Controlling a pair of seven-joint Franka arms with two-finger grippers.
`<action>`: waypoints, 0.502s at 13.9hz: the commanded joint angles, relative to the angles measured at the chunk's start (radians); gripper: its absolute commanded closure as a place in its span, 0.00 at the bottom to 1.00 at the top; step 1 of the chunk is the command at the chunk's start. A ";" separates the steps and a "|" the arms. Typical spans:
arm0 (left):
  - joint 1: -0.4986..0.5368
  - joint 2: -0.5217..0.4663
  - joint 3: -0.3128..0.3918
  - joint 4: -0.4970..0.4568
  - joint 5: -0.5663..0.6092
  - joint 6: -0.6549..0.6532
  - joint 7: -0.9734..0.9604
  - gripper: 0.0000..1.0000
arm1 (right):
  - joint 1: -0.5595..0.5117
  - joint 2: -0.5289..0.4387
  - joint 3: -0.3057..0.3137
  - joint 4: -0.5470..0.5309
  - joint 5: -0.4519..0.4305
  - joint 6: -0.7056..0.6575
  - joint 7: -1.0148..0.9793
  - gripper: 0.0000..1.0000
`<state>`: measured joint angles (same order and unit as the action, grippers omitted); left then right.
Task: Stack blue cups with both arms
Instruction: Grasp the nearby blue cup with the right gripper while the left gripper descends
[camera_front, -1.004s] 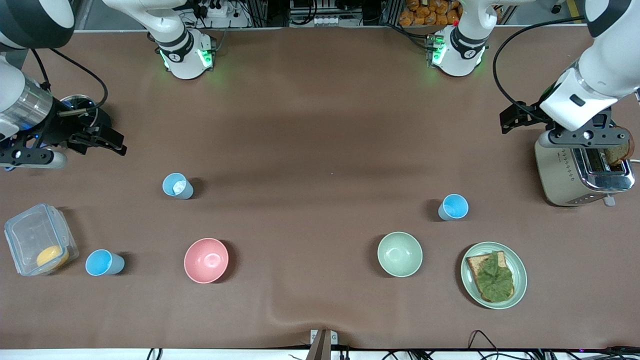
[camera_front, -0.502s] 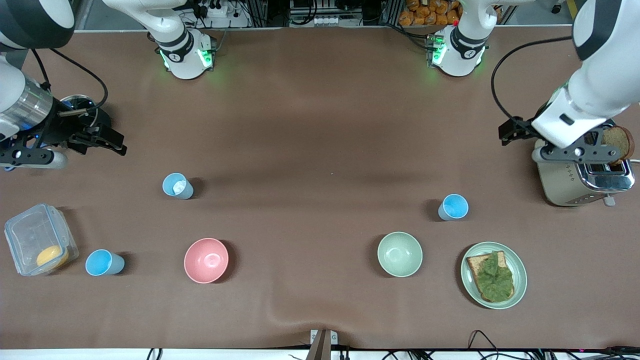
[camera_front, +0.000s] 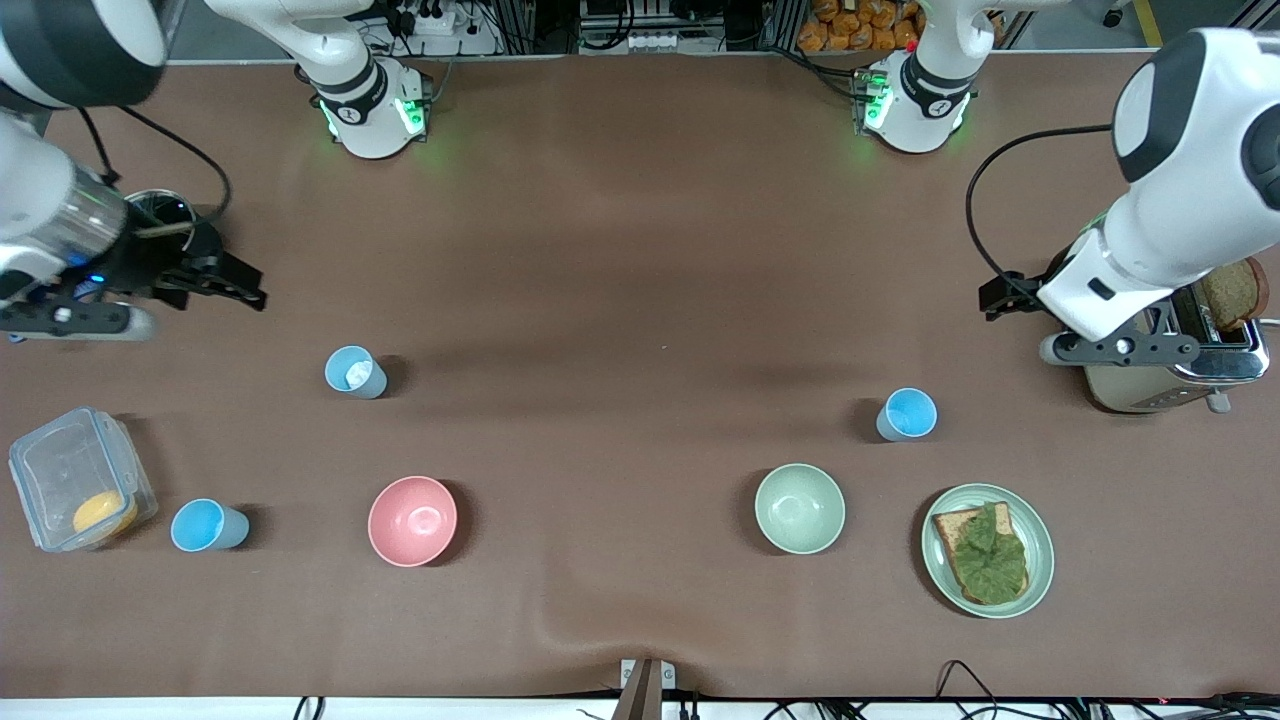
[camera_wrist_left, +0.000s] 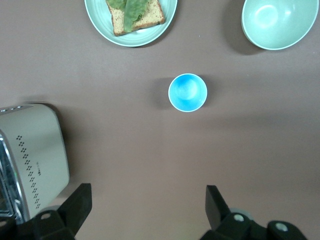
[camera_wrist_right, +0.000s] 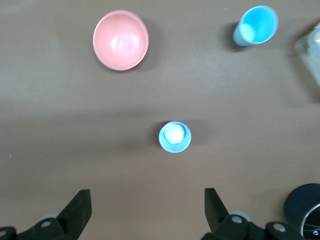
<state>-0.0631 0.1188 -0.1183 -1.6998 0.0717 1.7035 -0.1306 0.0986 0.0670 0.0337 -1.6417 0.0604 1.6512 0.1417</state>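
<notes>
Three blue cups are sitting upright on the brown table (camera_front: 640, 250), none stacked yet. Nearest the front camera is the bright blue cup (camera_front: 207, 526) at the right arm's end, just beside a clear plastic container (camera_front: 78, 491) with something yellow in it. The pink bowl (camera_front: 412, 520) is sitting in that same row, and so are the pale green bowl (camera_front: 799, 508) and a green plate (camera_front: 988, 549) carrying toast with a leaf on top, toward the left arm's end. A bit farther from the camera, a second bright blue cup (camera_front: 907, 414) is standing near the green bowl and plate. Farther still is the paler cup (camera_front: 354, 372) with the whitish inside, well apart from the others.

The left gripper (camera_wrist_left: 147, 212) is hanging over bare table next to the toaster (camera_front: 1170, 360), jaws spread wide with nothing between them; the second bright cup is showing ahead of it in its wrist view. The right gripper (camera_wrist_right: 147, 212) is hovering over bare table near the paler cup, fingers also wide apart and empty, with a dark round object (camera_front: 165, 215) just beside that arm's wrist.
</notes>
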 joint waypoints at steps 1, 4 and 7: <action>0.000 -0.027 -0.004 -0.070 0.010 0.053 -0.017 0.00 | 0.041 0.057 0.000 -0.001 -0.010 0.013 0.006 0.00; 0.003 -0.047 -0.004 -0.142 0.013 0.128 -0.017 0.00 | 0.102 0.178 -0.002 -0.015 -0.010 0.105 0.016 0.00; 0.005 -0.077 -0.004 -0.254 0.014 0.253 -0.017 0.00 | 0.095 0.197 -0.005 -0.140 -0.016 0.278 0.016 0.00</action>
<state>-0.0630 0.0981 -0.1183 -1.8549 0.0717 1.8812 -0.1312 0.2006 0.2695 0.0348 -1.7092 0.0573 1.8528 0.1484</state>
